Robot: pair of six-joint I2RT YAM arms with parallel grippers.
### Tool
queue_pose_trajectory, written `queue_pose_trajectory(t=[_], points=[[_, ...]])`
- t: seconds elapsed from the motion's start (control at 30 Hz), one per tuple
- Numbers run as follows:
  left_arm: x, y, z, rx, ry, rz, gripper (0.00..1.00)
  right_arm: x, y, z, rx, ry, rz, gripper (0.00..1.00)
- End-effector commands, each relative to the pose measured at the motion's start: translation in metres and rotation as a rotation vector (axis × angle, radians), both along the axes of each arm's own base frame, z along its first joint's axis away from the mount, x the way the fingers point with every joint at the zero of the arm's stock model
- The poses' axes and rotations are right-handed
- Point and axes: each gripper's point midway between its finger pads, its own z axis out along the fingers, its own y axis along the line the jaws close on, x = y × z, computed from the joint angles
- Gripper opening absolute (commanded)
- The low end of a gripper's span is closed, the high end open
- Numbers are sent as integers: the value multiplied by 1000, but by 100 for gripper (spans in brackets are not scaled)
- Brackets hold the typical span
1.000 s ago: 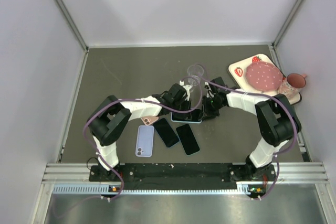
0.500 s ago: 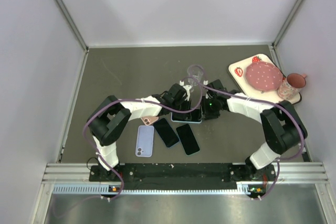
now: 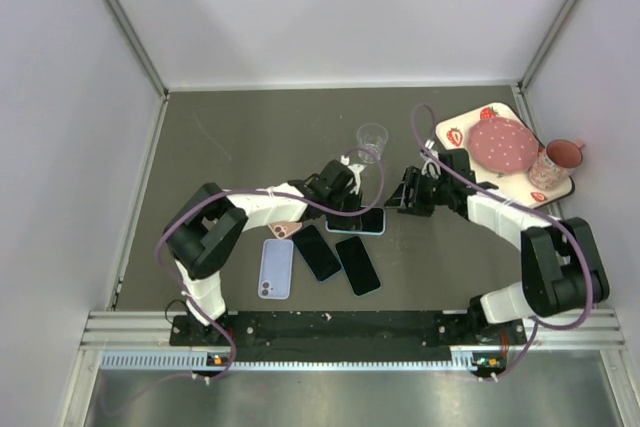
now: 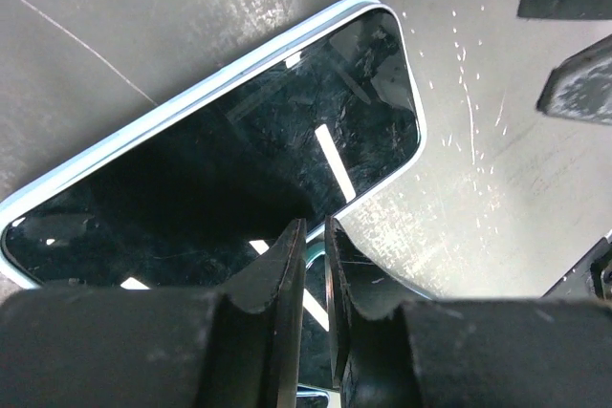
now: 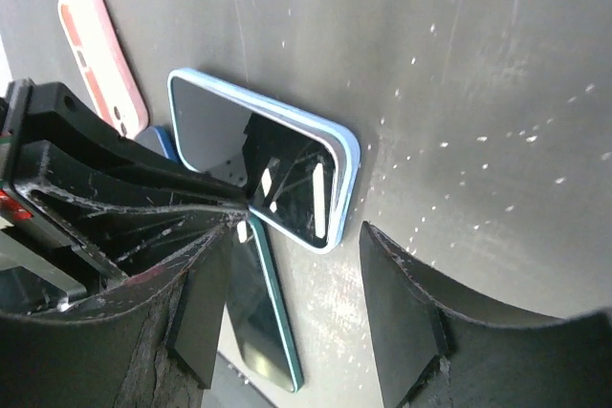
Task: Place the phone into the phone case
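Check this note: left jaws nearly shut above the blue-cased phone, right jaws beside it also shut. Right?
No: the right gripper has its jaws wide open, as the right wrist view shows. The left gripper is nearly shut above the blue-cased phone.

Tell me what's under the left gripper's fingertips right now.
The black-screened phone in its light-blue case, face up. The left gripper covers the phone's near edge, so contact there is hidden.

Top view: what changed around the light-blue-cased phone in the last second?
The right gripper backed off rightward from the black phone in its light-blue case, jaws open. The left gripper stays shut, tips at its screen edge. The other phones lie unmoved.
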Motion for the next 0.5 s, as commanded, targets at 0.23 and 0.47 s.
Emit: queue_pose_trajectory(t=[0.23, 0.47], points=[[-9, 26, -7, 86, -3, 23, 18, 8, 9, -20, 46, 25, 40, 51], [-10, 26, -8, 88, -1, 21, 17, 8, 6, -44, -4, 95, 44, 46]])
